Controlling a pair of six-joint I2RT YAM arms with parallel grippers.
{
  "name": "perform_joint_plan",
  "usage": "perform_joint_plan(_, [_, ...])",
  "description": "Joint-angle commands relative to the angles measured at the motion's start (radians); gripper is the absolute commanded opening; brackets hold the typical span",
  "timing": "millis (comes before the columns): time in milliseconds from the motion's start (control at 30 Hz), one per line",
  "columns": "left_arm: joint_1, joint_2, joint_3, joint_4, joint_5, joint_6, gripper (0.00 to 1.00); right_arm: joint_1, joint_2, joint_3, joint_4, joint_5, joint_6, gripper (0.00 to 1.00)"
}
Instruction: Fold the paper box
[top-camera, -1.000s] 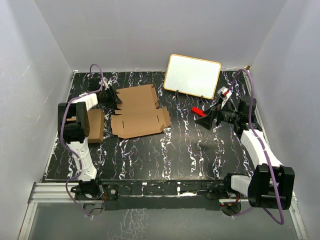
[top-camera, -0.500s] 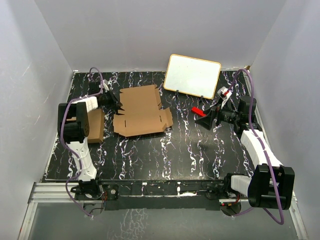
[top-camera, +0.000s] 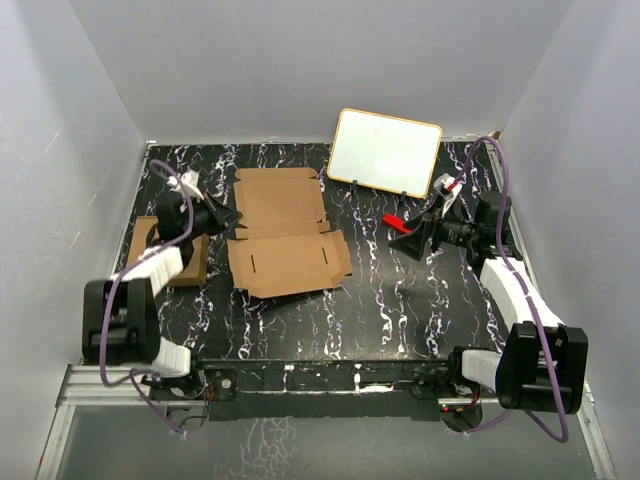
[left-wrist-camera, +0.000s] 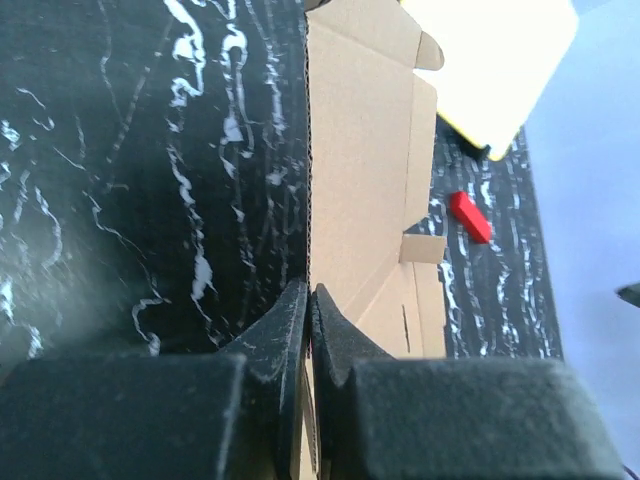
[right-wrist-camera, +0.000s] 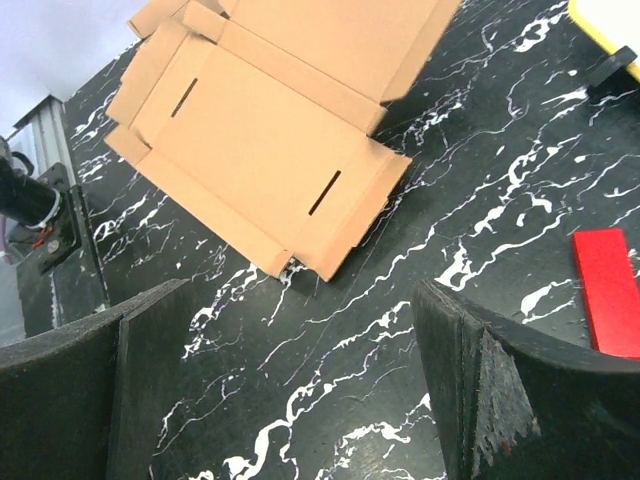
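Observation:
The paper box (top-camera: 285, 232) is a flat brown cardboard sheet with notches and slots, held up at its left edge over the black marbled table left of centre. It also shows in the left wrist view (left-wrist-camera: 365, 190) and the right wrist view (right-wrist-camera: 270, 110). My left gripper (top-camera: 228, 218) is at the sheet's left edge, and its jaws are shut on that edge (left-wrist-camera: 308, 300). My right gripper (top-camera: 408, 243) is open and empty, well to the right of the sheet, over bare table (right-wrist-camera: 300, 390).
A white board with a yellow rim (top-camera: 385, 152) leans at the back. A small red block (top-camera: 395, 221) lies near the right gripper. Brown cartons (top-camera: 190, 255) sit at the left edge, under the left arm. White walls enclose the table.
The left arm has raised and turned its gripper, lifting the cardboard sheet's left edge. The right arm has not moved.

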Motion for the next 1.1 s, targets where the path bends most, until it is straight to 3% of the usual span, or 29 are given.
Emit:
perform_joint_plan(0, [-0.006, -0.199, -0.177, 0.201, 0.034, -0.127, 0.0, -0.004, 0.034, -0.011, 0.102, -0.091, 0.0, 0.99])
perform_joint_plan(467, [-0.12, -0.695, -0.458, 0.241, -0.067, -0.293, 0.0, -0.005, 0.098, -0.023, 0.088, -0.151, -0.035, 0.99])
perform_joint_plan(1067, [-0.338, -0.77, -0.509, 0.364, -0.168, -0.266, 0.0, -0.005, 0.091, -0.006, 0.061, -0.083, -0.023, 0.99])
